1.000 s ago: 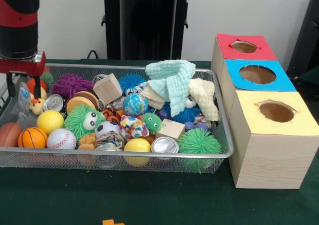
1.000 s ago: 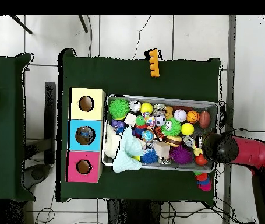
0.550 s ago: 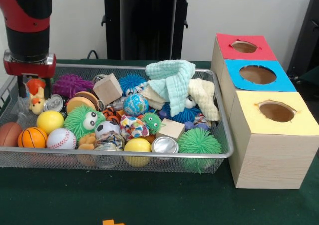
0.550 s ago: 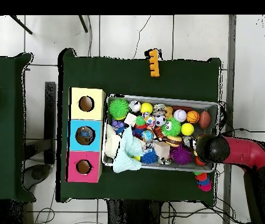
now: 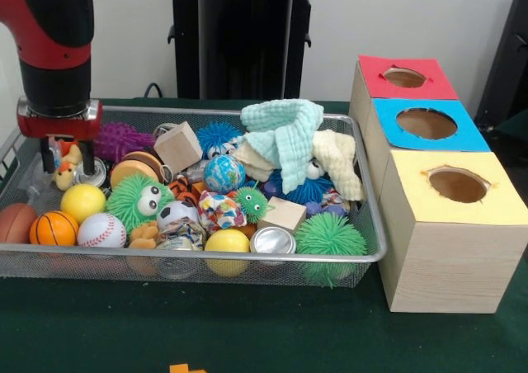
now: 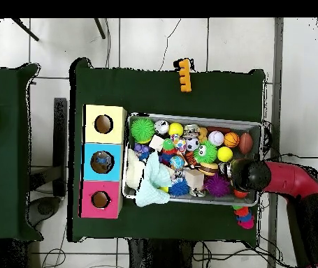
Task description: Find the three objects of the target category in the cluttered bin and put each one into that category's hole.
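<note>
The wire bin is heaped with toys: balls, wooden blocks, cans, cloths and spiky balls. My gripper hangs over the bin's left end, open, one finger on each side of a small yellow and orange chick toy. I cannot tell whether the fingers touch it. A silver can lies just right of the chick. From overhead, the arm covers the chick at the bin's right end. Three boxes stand beside the bin, with a red, a blue and a yellow hole.
A yellow ball, a basketball, a baseball and a green furry ball with eyes crowd the gripper's near side. A purple spiky ball sits just right of it. An orange piece lies on the green cloth.
The arm has moved rightward in the front view, from the bin's left rim to over the chick toy, and has come lower. Nothing in the bin has shifted.
</note>
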You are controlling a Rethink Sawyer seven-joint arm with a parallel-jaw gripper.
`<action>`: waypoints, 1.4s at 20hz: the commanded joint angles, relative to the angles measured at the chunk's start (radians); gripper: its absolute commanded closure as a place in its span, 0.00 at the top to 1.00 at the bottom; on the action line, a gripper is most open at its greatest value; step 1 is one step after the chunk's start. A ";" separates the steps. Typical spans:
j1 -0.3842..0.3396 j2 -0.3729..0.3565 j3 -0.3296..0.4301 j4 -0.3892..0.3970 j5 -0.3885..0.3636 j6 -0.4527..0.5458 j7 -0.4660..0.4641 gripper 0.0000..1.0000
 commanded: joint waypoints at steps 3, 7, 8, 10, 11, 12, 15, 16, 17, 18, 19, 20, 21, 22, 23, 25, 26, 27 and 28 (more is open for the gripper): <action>-0.023 0.144 -0.011 -0.102 -0.024 0.032 -0.033 1.00; -0.034 0.136 -0.015 -0.093 -0.012 0.044 -0.049 1.00; -0.036 0.132 -0.016 -0.092 -0.009 0.052 -0.055 1.00; -0.040 0.124 -0.016 -0.093 -0.005 0.064 -0.068 1.00; -0.043 0.127 -0.017 -0.097 -0.006 0.066 -0.073 1.00; -0.045 0.123 -0.017 -0.096 -0.006 0.069 -0.078 1.00; -0.048 0.109 -0.021 -0.087 -0.001 0.083 -0.086 1.00; -0.052 0.102 -0.021 -0.078 0.002 0.087 -0.088 1.00; -0.055 0.094 -0.022 -0.071 0.006 0.092 -0.089 1.00; -0.059 0.083 -0.024 -0.061 0.008 0.095 -0.091 1.00; -0.058 0.067 -0.026 -0.052 0.012 0.100 -0.091 1.00; -0.059 0.045 -0.031 -0.038 0.016 0.112 -0.094 1.00; -0.051 0.008 -0.037 -0.017 0.022 0.128 -0.092 1.00; -0.049 -0.037 -0.040 0.008 0.030 0.142 -0.097 1.00; -0.042 -0.066 -0.042 0.013 0.040 0.172 -0.102 1.00; -0.043 -0.091 -0.037 0.020 0.052 0.201 -0.112 1.00; -0.045 -0.094 -0.033 0.021 0.055 0.203 -0.112 1.00; -0.039 -0.085 -0.029 0.008 0.058 0.209 -0.105 1.00; -0.038 -0.076 -0.024 0.003 0.058 0.207 -0.102 1.00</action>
